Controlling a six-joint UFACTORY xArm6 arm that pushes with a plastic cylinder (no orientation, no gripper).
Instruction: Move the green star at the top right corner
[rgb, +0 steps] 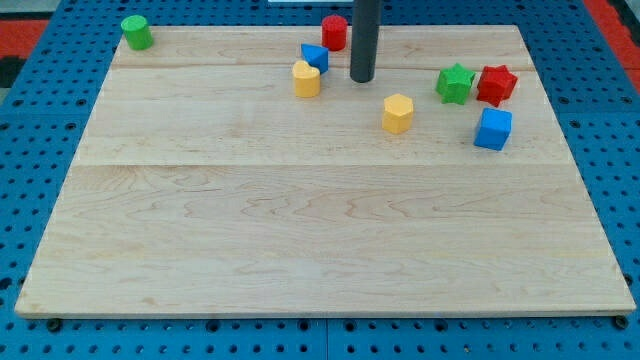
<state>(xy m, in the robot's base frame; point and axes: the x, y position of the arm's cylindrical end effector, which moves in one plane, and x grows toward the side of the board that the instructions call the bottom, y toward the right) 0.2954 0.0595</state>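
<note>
Eight small blocks are sitting on the far half of a pale wooden board, which is lying on a blue pegboard surface. Nearest to me on the right, a blue cube is resting just beside and in front of a red star. The green star is touching the red star's left side, near the board's right edge but short of the far right corner. A yellow hexagonal block is lying to the left of the green star, well apart from it. Farther left, a second yellow block is touching a blue block behind it. My tip is standing just right of that pair, well left of the green star; being a plain rod, it is gripping nothing. A red cylinder is waiting behind, and a green cylinder is occupying the far left corner.
</note>
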